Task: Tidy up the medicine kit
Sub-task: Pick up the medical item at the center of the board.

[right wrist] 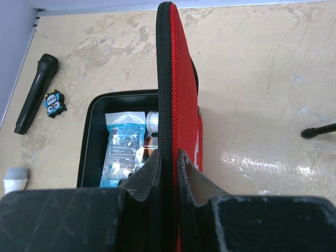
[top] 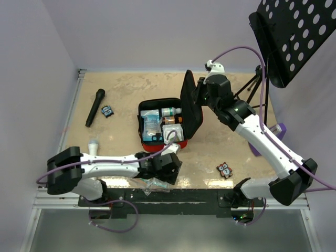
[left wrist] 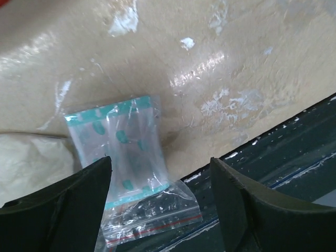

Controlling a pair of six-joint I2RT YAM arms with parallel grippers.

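Medicine kit (top: 190, 109), one, clamped in right tool (right wrist: 169, 161); left tool (left wrist: 160, 167) apart above one bag (left wrist: 131, 140)

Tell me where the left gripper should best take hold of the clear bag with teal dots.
Probably its middle, from straight above: the clear bag lies flat on the table, so its thin edges offer little, while the teal-dotted packet inside gives some thickness. The open left gripper hangs right over it.
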